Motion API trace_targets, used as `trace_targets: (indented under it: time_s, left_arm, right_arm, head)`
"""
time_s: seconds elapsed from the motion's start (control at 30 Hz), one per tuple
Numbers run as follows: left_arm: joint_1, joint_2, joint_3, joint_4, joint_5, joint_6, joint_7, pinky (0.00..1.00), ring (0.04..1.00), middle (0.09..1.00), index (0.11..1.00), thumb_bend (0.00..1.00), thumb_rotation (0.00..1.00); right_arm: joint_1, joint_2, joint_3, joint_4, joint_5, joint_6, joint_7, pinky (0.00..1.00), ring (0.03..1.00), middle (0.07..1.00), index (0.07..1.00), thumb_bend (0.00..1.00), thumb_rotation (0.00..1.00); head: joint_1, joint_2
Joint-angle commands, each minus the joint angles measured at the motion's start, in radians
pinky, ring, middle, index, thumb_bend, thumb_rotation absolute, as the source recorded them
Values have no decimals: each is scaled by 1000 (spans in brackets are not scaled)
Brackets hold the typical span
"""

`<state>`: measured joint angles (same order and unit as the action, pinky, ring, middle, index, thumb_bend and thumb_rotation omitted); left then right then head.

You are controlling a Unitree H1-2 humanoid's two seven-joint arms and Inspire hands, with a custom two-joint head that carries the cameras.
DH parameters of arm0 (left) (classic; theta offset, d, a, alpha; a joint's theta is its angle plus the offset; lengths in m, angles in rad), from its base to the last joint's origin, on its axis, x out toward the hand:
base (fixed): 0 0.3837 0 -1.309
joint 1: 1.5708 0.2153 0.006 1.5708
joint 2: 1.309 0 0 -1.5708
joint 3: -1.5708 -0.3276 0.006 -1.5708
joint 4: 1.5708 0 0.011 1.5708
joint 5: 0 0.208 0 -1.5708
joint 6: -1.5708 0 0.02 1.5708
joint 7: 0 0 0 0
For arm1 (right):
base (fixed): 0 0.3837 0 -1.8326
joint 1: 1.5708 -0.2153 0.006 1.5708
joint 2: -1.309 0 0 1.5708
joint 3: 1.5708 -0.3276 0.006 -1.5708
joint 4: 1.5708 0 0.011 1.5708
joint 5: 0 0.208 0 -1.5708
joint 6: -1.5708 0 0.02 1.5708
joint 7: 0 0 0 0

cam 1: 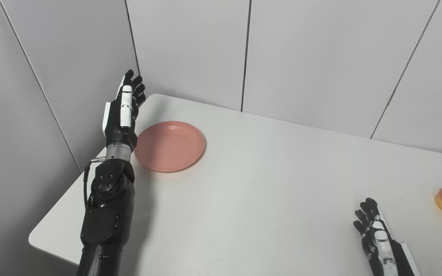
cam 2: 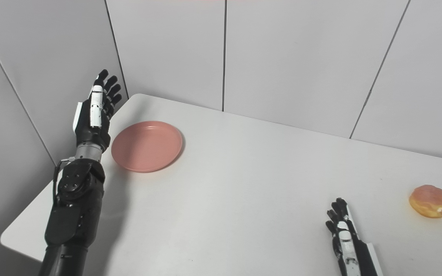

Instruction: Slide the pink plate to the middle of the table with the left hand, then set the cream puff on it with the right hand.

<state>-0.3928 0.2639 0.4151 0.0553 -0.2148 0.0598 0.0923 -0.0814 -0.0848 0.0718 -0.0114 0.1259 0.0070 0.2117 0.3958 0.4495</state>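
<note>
Over at the far left corner of the white counter (cam 1: 267, 191) sits the pink plate (cam 1: 169, 146), and just beside its left edge the left hand (cam 1: 123, 111) stands upright, fingers (cam 1: 134, 86) straight and a little apart, holding nothing; whether it touches the plate I cannot tell. Near the right edge lies the cream puff (cam 2: 430, 201), well apart from the plate, while the right hand (cam 2: 343, 234) rests low at the front with fingers stretched out, empty

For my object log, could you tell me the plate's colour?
The plate is pink, clearest in the left eye view.
</note>
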Motion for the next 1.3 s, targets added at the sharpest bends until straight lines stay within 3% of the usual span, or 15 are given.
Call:
trace_targets:
  time_s: [0.0, 0.6, 1.27]
  left_arm:
    - [-39, 30, 10, 0, -19, -5, 5, 943, 927, 924, 929, 428, 1000]
    - [-18, 106, 52, 142, -108, -38, -34, 978, 952, 949, 933, 421, 1000]
    - [-24, 121, 61, 264, -139, -29, -46, 985, 966, 960, 950, 370, 1000]
  right_arm:
    - [-5, -8, -9, 6, -1, 9, -3, 1000, 1000, 1000, 1000, 139, 1000]
    - [-6, -9, -12, 4, 8, 18, -3, 1000, 1000, 1000, 1000, 149, 1000]
    - [-6, -12, -13, 2, 16, 24, -2, 1000, 1000, 1000, 1000, 147, 1000]
  head:
    - [-1, 2]
    - [1, 8]
    - [0, 15]
